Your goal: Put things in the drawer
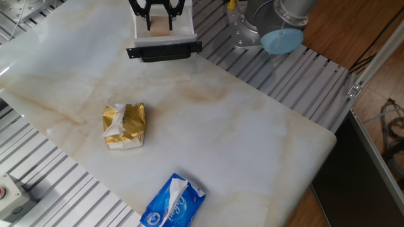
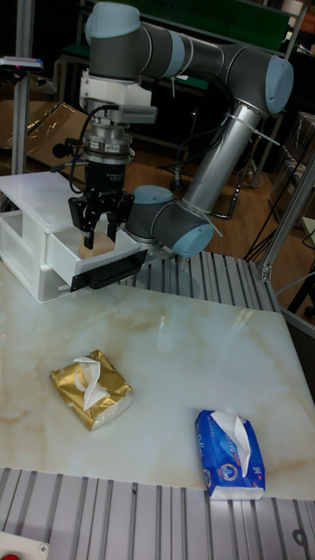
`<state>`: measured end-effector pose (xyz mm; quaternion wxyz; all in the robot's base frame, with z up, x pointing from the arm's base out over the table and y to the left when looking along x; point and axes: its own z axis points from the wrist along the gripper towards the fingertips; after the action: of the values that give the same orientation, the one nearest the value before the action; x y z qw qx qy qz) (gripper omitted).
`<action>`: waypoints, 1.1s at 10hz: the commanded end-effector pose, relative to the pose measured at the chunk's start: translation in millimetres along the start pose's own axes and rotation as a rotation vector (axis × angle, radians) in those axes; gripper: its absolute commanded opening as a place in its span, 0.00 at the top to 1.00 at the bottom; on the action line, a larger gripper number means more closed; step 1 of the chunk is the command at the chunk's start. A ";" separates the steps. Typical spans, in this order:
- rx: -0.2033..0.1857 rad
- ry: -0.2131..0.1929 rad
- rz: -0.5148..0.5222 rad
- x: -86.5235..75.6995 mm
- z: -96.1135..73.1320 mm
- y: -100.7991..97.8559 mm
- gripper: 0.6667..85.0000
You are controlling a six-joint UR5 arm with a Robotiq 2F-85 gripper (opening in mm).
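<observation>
The white drawer point(image 1: 164, 50) stands pulled open at the table's far edge, its black-trimmed front point(image 2: 109, 269) facing the table. My gripper point(image 1: 161, 24) reaches down into the open drawer from above. Its two black fingers sit against both sides of the small tan wooden cube point(image 1: 161, 26), which is low inside the drawer. In the tall fixed view the cube point(image 2: 98, 243) shows between the fingertips of the gripper point(image 2: 101, 238), just above the drawer's front wall. Whether the cube rests on the drawer floor is hidden.
A gold foil packet point(image 1: 124, 125) lies at the table's left middle. A blue-and-white tissue pack point(image 1: 173, 202) lies at the near edge. The arm's base and blue-capped joint point(image 1: 281, 39) stand right of the drawer. Ribbed metal rails border the marble top.
</observation>
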<state>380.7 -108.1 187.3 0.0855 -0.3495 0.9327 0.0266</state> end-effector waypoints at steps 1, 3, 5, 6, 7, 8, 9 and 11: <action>0.001 -0.015 -0.001 -3.5 -1.6 -0.4 0.53; 0.000 -0.014 -0.003 -3.2 -1.4 -0.2 0.50; 0.006 -0.009 0.001 -1.8 -1.6 -1.6 0.46; 0.006 -0.009 0.005 -1.8 -1.8 -1.6 0.45; 0.007 -0.008 0.010 -1.5 -2.1 -1.7 0.42; 0.008 -0.005 0.011 -0.6 -2.1 -2.0 0.42; 0.011 -0.003 0.010 -0.1 -2.0 -2.5 0.41; 0.011 -0.003 0.010 -0.1 -1.9 -2.5 0.40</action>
<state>380.2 -111.6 187.3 0.0835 -0.3460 0.9343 0.0207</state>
